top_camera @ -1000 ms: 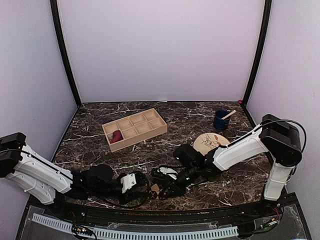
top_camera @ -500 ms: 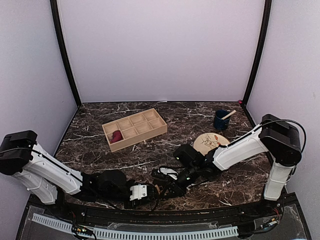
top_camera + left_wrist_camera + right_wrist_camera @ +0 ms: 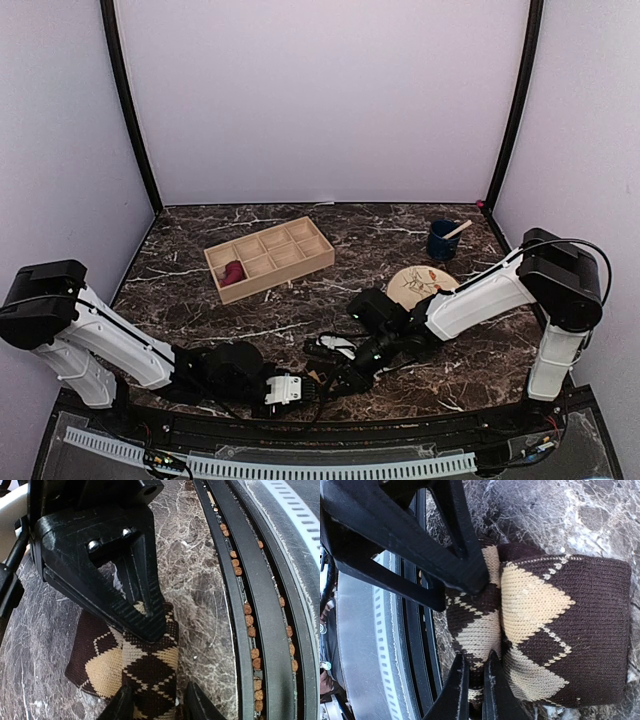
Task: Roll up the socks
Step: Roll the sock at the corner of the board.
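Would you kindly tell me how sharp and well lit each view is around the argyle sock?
Left wrist view: the argyle sock is sharp, the pale rail at upper right washed out. Right wrist view: crisp knit, pale glare on the marble table. Top external view: soft, even light, yet the sock hardly shows against the dark table.

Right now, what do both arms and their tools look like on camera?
The left arm and right arm have white links and bulky black joints. A thin black cable loops over the right shoulder. The left tool and right tool are black, with tapered fingers.
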Robot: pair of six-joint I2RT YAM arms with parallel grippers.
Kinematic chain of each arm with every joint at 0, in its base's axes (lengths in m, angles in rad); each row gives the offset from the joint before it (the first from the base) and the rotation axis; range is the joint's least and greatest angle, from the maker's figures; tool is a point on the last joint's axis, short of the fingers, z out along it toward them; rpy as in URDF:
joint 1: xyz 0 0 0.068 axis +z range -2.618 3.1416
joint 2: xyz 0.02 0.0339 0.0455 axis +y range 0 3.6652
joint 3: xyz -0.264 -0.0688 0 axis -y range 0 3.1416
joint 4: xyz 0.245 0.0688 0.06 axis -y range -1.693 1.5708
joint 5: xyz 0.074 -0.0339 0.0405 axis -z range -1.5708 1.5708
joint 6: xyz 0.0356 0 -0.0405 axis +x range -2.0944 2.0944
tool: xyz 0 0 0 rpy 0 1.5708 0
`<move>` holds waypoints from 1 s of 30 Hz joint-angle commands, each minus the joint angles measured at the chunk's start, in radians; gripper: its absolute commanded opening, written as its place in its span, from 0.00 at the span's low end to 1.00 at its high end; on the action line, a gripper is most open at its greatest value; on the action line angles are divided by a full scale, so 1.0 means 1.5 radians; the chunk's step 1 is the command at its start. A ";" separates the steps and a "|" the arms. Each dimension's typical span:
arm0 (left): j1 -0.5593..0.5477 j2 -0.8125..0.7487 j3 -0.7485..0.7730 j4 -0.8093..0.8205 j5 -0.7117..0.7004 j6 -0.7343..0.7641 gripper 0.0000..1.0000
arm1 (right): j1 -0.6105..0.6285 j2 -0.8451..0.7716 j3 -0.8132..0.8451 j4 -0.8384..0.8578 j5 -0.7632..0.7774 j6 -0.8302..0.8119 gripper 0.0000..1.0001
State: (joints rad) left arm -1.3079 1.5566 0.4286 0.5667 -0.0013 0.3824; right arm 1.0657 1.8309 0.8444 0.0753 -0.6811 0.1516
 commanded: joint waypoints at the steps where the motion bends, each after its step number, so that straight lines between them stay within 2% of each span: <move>1: -0.006 0.020 0.024 -0.036 0.000 0.021 0.38 | -0.003 0.014 -0.010 -0.025 -0.003 0.001 0.00; 13: -0.006 0.050 0.060 -0.082 0.009 0.050 0.29 | -0.003 0.018 -0.021 -0.014 -0.011 0.004 0.00; 23: -0.004 0.057 0.079 -0.124 0.043 0.065 0.09 | -0.005 0.016 -0.028 -0.011 -0.009 0.002 0.00; 28: 0.006 0.058 0.101 -0.171 0.076 0.062 0.02 | -0.008 0.014 -0.029 -0.019 -0.004 0.000 0.00; 30: 0.017 0.056 0.107 -0.185 0.101 0.057 0.01 | -0.009 0.013 -0.030 -0.021 -0.001 -0.001 0.03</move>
State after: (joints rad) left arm -1.2987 1.6184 0.5636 0.4004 0.0448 0.4744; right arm 1.0531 1.8309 0.8223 0.0772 -0.7216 0.1547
